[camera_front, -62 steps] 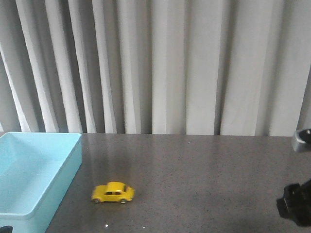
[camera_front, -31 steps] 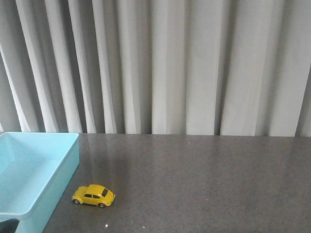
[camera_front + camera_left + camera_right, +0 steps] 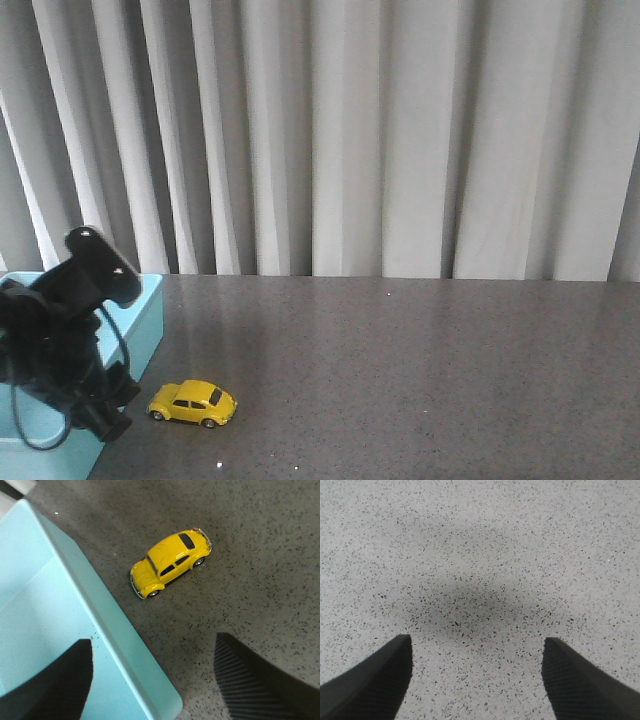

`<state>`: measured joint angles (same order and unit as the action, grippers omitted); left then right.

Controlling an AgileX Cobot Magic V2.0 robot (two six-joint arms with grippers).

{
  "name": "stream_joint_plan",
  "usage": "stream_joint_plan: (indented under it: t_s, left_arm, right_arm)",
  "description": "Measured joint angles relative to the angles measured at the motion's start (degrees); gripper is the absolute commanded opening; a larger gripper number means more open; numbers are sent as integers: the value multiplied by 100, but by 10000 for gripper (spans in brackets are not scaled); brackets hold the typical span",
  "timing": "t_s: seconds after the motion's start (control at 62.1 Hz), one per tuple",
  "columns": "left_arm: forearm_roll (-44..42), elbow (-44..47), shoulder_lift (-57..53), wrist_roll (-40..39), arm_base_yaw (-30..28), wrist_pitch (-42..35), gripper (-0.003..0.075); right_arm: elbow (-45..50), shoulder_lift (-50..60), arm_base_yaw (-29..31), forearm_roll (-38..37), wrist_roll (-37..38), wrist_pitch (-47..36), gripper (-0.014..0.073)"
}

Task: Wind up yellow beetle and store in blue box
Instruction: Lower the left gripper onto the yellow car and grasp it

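The yellow beetle (image 3: 192, 403) stands on its wheels on the dark speckled table, just right of the blue box (image 3: 150, 310). In the left wrist view the beetle (image 3: 170, 562) lies beside the box's long wall (image 3: 107, 625). My left gripper (image 3: 152, 680) is open and empty. It hangs above the box's near right corner, one finger over the box floor, the other over the table, short of the car. My left arm (image 3: 60, 340) hides much of the box in the front view. My right gripper (image 3: 476, 675) is open and empty over bare table, outside the front view.
A grey pleated curtain (image 3: 350, 140) hangs behind the table's far edge. The table (image 3: 420, 370) stretches to the right of the car. The box floor (image 3: 35, 605) holds only a few dark specks.
The beetle rolled left toward the box a second ago and has stayed still since. My left arm has come up into the front view over the box. The right arm left that view.
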<state>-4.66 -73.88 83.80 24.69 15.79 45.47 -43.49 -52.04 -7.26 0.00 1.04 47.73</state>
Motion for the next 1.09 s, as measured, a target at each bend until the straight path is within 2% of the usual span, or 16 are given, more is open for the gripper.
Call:
stream_joint_plan:
  t_s: [0.29, 0.547, 0.853, 1.095]
  left_arm:
    - [634, -1841, 2071, 1484, 0, 839, 504]
    - [762, -3403, 3571, 2130, 0, 1917, 504]
    - [797, -4668, 4581, 2413, -36, 2438, 504]
    - [1035, -4932, 4903, 2433, -322, 2541, 500]
  right_arm:
    - [0, 0, 0, 0, 0, 0, 523]
    - [0, 0, 0, 0, 0, 0, 523]
    - [0, 0, 0, 0, 0, 0, 523]
    - [0, 0, 0, 0, 0, 0, 523]
